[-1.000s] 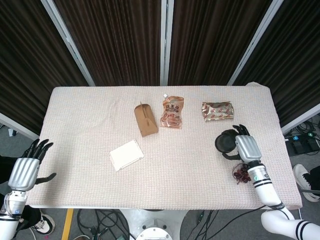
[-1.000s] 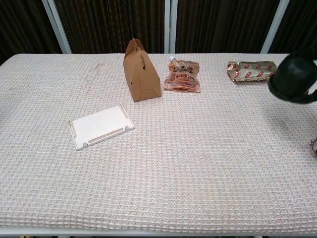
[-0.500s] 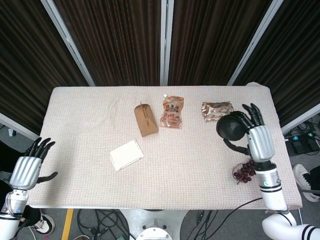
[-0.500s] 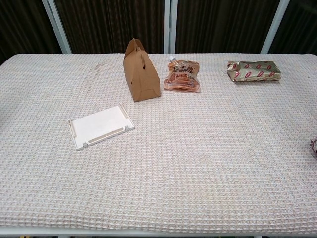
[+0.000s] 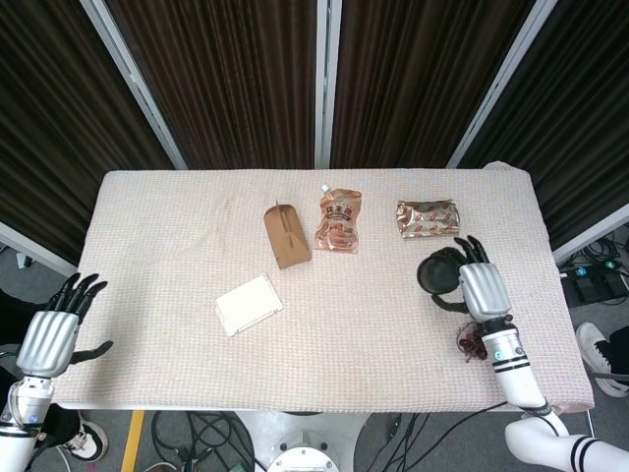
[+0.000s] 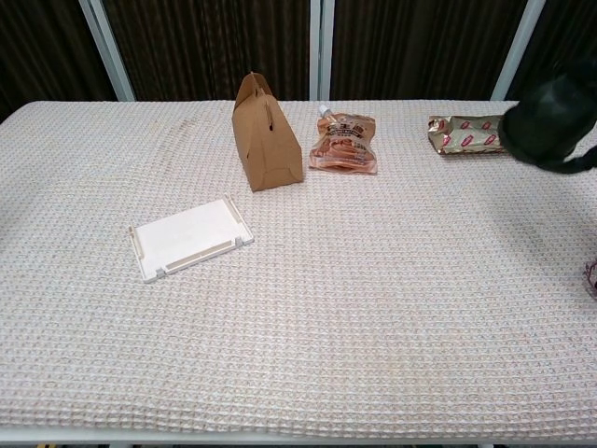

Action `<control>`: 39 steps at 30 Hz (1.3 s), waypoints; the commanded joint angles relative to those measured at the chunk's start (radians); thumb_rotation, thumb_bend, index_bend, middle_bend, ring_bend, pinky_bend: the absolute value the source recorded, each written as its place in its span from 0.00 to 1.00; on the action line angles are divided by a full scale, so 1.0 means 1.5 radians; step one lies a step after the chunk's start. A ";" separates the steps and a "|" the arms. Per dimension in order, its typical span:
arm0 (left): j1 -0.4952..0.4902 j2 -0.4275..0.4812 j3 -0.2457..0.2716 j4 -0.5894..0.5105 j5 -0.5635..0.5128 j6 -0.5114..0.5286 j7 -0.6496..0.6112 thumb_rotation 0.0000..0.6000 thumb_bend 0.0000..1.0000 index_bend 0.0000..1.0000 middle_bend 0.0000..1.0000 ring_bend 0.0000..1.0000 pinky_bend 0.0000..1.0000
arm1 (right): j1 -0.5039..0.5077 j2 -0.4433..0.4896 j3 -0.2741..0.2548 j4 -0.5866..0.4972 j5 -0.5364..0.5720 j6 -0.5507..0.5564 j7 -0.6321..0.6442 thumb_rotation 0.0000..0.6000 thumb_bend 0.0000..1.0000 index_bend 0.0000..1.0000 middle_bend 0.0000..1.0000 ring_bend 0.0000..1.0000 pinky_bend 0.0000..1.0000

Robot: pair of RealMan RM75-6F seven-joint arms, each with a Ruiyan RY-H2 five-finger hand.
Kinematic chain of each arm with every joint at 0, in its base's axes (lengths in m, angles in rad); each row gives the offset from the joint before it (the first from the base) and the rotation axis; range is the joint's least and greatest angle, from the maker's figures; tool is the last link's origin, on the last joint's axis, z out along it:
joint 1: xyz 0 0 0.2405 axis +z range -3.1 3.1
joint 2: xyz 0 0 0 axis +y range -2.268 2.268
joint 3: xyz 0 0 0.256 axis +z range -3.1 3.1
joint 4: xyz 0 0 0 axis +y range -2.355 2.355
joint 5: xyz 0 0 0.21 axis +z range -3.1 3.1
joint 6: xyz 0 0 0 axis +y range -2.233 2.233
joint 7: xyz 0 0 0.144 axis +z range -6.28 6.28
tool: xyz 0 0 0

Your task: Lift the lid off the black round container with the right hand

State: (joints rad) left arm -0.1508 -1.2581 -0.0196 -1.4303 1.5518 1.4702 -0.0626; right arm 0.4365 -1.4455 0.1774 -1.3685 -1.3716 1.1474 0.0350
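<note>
My right hand (image 5: 479, 291) grips a black round lid (image 5: 438, 272) above the table's right side. In the chest view the lid (image 6: 550, 121) hangs at the far right, in front of a foil packet. A bunch of dark red grapes (image 5: 476, 343) lies on the cloth just under my right wrist. No black container base shows in either view. My left hand (image 5: 47, 339) hovers off the table's front left corner, fingers spread, holding nothing.
A brown paper bag (image 5: 286, 236) stands mid-table beside an orange pouch (image 5: 339, 218). A foil snack packet (image 5: 428, 217) lies at the back right. A white flat tray (image 5: 248, 304) lies front left. The table's right edge (image 5: 555, 295) is close to my right hand.
The right hand raised the lid high, out of the chest view, then lowered it again; it now hangs slightly higher than one second ago. The left hand has barely moved.
</note>
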 commanded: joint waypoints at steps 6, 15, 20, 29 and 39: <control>0.000 -0.004 -0.001 0.009 -0.006 -0.005 -0.003 1.00 0.02 0.14 0.07 0.00 0.22 | 0.059 0.021 -0.006 -0.093 0.061 -0.120 -0.063 1.00 0.15 0.33 0.44 0.09 0.00; -0.006 -0.011 -0.003 0.014 -0.014 -0.021 -0.002 1.00 0.02 0.14 0.07 0.00 0.22 | 0.112 0.037 0.007 -0.179 0.075 -0.166 -0.109 1.00 0.14 0.33 0.44 0.09 0.00; -0.007 -0.006 -0.001 0.012 -0.007 -0.018 -0.006 1.00 0.02 0.14 0.07 0.00 0.22 | 0.098 0.126 0.035 -0.106 0.202 -0.184 -0.109 1.00 0.15 0.33 0.44 0.09 0.00; -0.004 -0.010 -0.001 0.014 -0.015 -0.020 -0.009 1.00 0.02 0.14 0.07 0.00 0.22 | 0.189 -0.006 0.000 -0.172 0.150 -0.263 -0.154 1.00 0.15 0.33 0.44 0.09 0.00; -0.010 -0.015 0.000 0.023 -0.009 -0.026 -0.016 1.00 0.02 0.14 0.07 0.00 0.22 | 0.113 0.114 0.005 -0.163 0.208 -0.161 -0.128 1.00 0.15 0.33 0.44 0.09 0.00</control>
State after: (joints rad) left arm -0.1666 -1.2806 -0.0201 -1.3957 1.5374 1.4305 -0.0865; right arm 0.6462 -1.3393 0.1883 -1.6153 -1.0891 0.8671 -0.1848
